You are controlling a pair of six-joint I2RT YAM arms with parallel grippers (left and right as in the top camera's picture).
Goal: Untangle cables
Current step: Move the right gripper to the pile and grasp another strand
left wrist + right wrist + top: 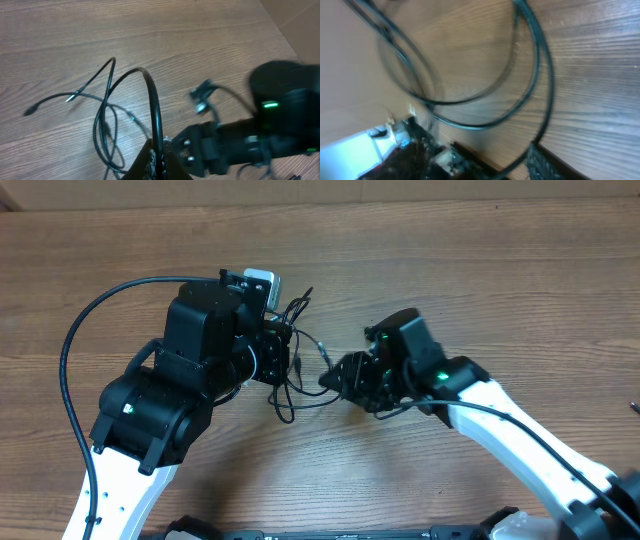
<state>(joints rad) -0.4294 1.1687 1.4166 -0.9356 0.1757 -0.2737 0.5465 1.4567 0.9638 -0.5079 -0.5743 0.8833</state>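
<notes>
closest in, the left gripper [159, 159] is pinched tight on one strand of the cables [157, 115]. that strand rises out of the fingertips toward 12 o'clock, arcs over to 10 o'clock and hangs back down above the table [400, 240].

the right gripper [335, 378] sits just beside it, at about 4 o'clock from the tangle in the overhead view, nose pointed into the same knot. its own view is smeared. a strand runs down toward one finger [545, 160], but i cannot tell whether the jaws are wide, narrow or holding anything.

beyond both grippers the loose loops hang crossed over each other above the wood. farthest out, toward 9 o'clock in the left wrist view, a small plug end [29, 112] is free.

what could go wrong, as i judge it:
- if the right hand takes the strand the left already holds, or two strands at once, pulling apart would cinch the crossing rather than open it.
- the plug end could catch in a loop as it drags through.
- the thin cord could slip out of the pinch under a sharp tug.
- the two heads are near enough to knock each other.
</notes>
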